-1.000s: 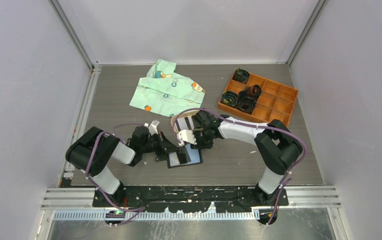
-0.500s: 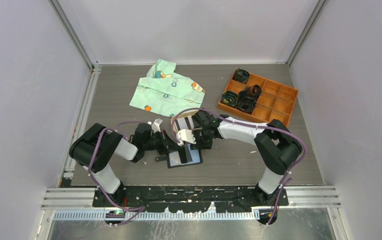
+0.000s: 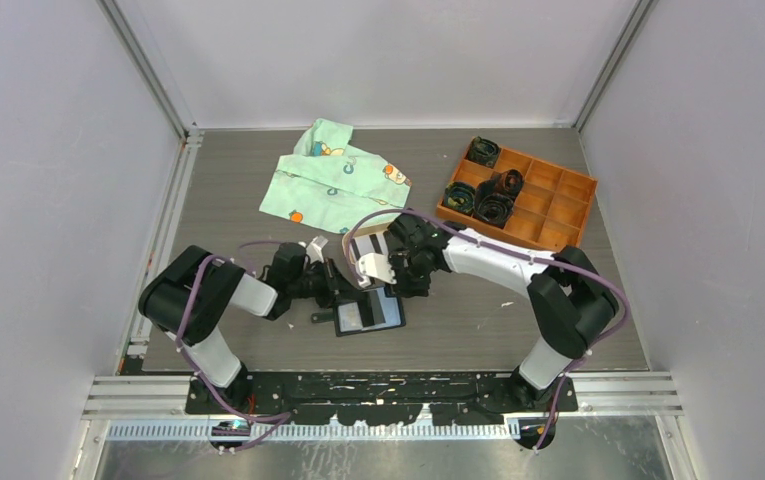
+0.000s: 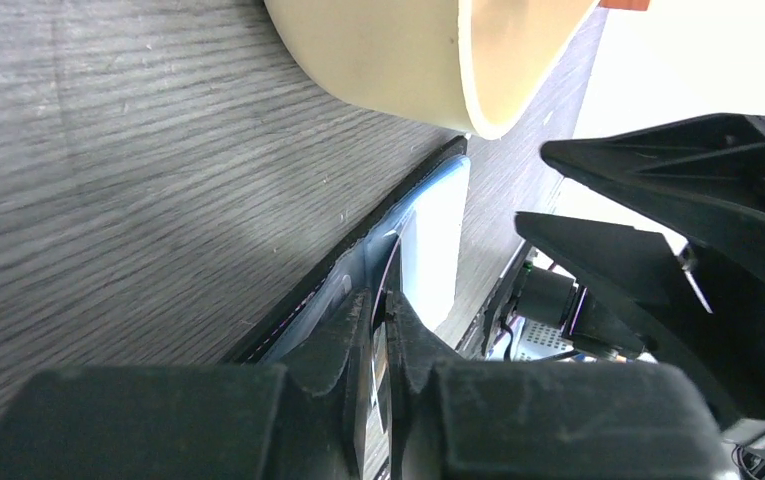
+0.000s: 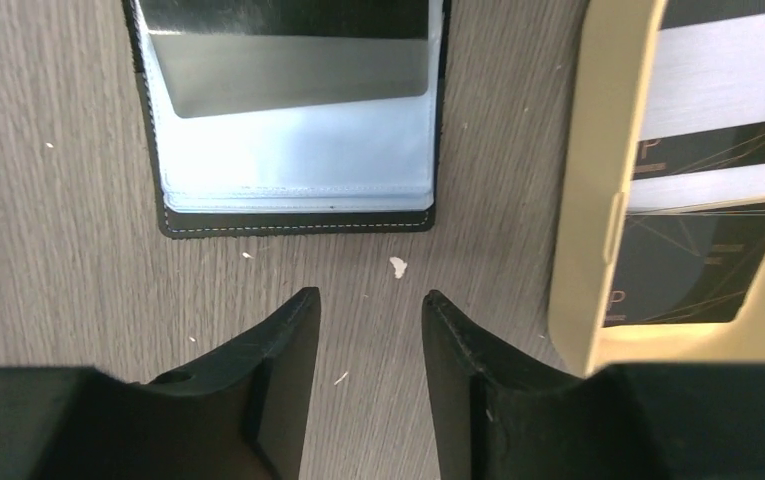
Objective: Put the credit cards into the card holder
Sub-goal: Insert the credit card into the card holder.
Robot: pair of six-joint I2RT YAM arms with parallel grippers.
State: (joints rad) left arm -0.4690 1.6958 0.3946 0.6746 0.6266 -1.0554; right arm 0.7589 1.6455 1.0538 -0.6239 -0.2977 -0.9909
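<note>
Left arm point(image 3: 243, 298) bent low, reaching inward; left claw point(image 4: 378, 312) nearly closed, thin slit only. Right arm point(image 3: 488, 258) reaching inward; right claw point(image 5: 370, 298) pointing down, jaws apart.

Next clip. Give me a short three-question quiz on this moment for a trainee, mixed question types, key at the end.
1. True or false: the right gripper holds a card.
2. Fill in: the loose credit cards lie in the ____.
3. The card holder is: A lying open; B folded shut; C standing on edge.
Key: 1 false, its jaws are open and empty. 2 the tan tray. 3 A.
</note>
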